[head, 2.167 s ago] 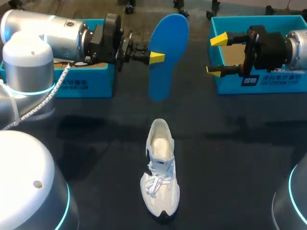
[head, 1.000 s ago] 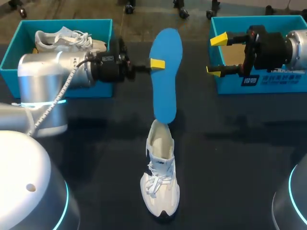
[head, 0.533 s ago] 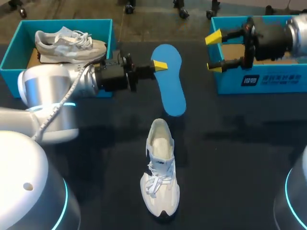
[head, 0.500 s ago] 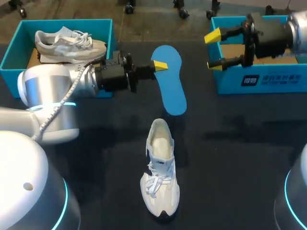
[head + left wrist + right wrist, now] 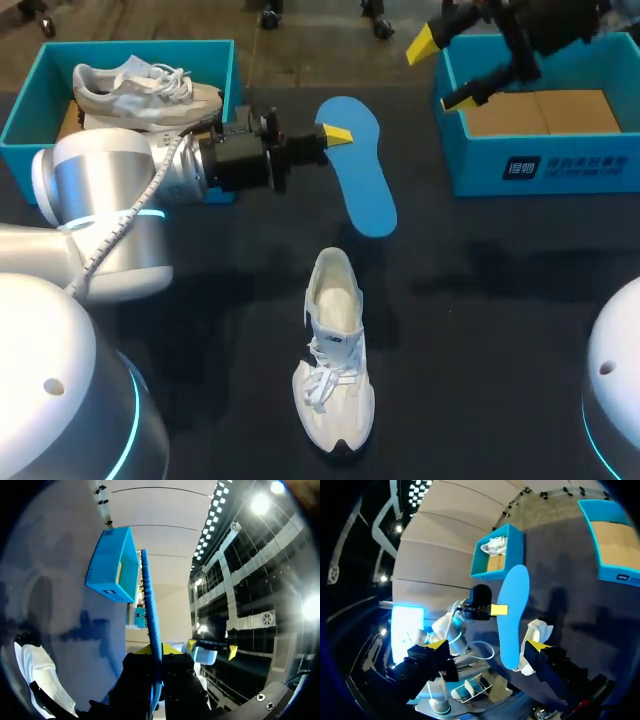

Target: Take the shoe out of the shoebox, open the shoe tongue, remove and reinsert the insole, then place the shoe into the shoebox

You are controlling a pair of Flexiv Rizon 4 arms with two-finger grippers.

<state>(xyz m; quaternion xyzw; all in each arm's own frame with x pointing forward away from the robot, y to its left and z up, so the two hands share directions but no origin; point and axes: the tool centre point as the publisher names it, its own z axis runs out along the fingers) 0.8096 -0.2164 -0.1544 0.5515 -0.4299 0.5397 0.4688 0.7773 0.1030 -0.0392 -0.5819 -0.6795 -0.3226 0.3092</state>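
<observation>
A blue insole (image 5: pixel 365 190) hangs above the table behind the white shoe (image 5: pixel 335 350), which lies on the dark table with its toe toward the front. My left gripper (image 5: pixel 335 134) is shut on the insole's edge near its far end. In the left wrist view the insole (image 5: pixel 150 610) shows edge-on between the fingers of the left gripper (image 5: pixel 157 652), with the shoe (image 5: pixel 40 675) beside and below. My right gripper (image 5: pixel 440 72) stands open and empty, high over the near-left corner of the right shoebox (image 5: pixel 540 160). From the right gripper (image 5: pixel 487 647) I see the insole (image 5: pixel 512 615) and shoe (image 5: pixel 537 632) ahead.
A second blue box (image 5: pixel 30 110) at the back left holds another light-coloured shoe (image 5: pixel 150 90). The right shoebox shows only its cardboard floor. The left arm's silver body (image 5: pixel 100 190) lies across the left side of the table.
The left arm has swung the insole down and tilted it, its near end now right of the shoe's heel. The right arm has lifted and moved back over the right box, still open.
</observation>
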